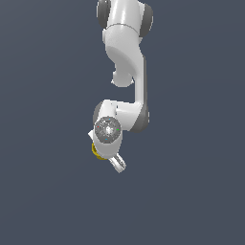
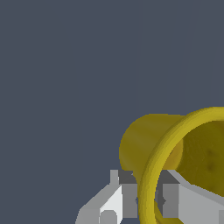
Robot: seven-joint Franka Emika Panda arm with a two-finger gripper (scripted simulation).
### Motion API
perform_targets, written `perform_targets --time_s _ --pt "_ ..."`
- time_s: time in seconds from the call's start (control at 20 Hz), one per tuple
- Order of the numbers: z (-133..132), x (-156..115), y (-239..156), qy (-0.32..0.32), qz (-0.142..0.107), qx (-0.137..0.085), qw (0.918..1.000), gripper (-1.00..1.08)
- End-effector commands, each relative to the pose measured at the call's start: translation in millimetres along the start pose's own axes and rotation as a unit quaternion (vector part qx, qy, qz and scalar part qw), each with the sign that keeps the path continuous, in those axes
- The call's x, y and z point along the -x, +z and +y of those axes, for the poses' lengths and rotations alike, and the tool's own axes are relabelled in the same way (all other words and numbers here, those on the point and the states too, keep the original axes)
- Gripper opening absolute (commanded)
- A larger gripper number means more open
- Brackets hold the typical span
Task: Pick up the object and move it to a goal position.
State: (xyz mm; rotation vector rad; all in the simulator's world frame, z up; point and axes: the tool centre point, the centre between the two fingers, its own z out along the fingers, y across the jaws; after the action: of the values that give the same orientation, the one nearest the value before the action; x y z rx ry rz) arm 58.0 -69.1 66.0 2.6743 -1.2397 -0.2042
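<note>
The yellow cup fills one corner of the wrist view, its round rim toward the camera and its tapered side leaning away. My gripper is shut on the cup's wall: one finger is outside the rim and the other inside. In the exterior view the white arm hangs over the scene. Only a yellow sliver of the cup shows beside the gripper, on the exterior view's left. I cannot tell whether the cup rests on the floor or hangs above it.
A plain dark grey-blue floor lies all around. No other object or goal marker shows in either view.
</note>
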Motion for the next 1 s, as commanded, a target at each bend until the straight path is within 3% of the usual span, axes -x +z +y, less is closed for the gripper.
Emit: perform_targets --time_s 0.0,0.5,0.95 --pt "0.1 -0.2 0.1 0.0 0.0 0.0 1.0 -1.0" --pt "0.7 2.3 -8.6 0.0 0.0 0.0 1.0 -1.0" --pt "5.3 18.6 -70.1 0.0 0.0 0.0 1.0 -1.0"
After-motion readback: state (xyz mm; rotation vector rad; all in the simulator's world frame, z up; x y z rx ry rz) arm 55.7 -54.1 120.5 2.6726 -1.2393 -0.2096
